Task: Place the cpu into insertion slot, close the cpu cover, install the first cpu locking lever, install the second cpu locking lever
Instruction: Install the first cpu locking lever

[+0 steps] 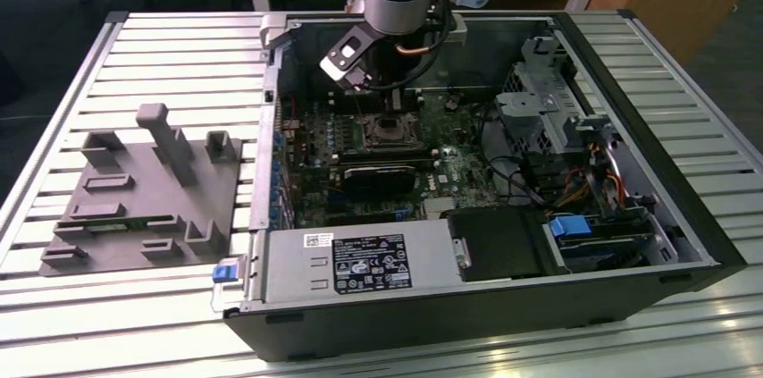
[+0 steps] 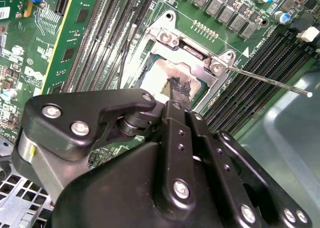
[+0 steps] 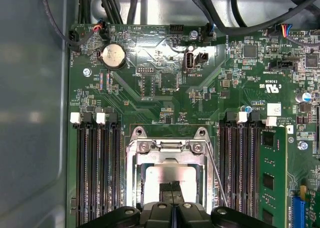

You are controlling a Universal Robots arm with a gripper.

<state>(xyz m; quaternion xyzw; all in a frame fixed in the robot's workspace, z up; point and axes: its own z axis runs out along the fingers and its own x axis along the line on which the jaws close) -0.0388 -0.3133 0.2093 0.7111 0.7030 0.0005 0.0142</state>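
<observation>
The insertion slot (image 3: 131, 174) sits among green board between the long memory slots; in the exterior view the insertion slot (image 1: 388, 130) lies mid-case. The cpu (image 3: 155, 177) lies flat in it, its pale silvery face (image 2: 152, 80) showing. The cpu cover (image 3: 167, 149) lies down around the chip as a silvery frame (image 2: 187, 45). One thin wire locking lever (image 2: 270, 81) sticks out free to one side. A second thin lever (image 2: 123, 58) runs along the other side. My gripper (image 2: 178, 87) is shut, its tips just above the chip's face (image 3: 172, 188).
The open computer case (image 1: 667, 217) stands on a slatted table (image 1: 167, 38). A grey fixture block (image 1: 149, 190) lies at the exterior view's left. Inside are a black card (image 1: 381, 177), cables (image 1: 542, 186), a drive cage (image 1: 537, 101) and the power supply (image 1: 357, 264).
</observation>
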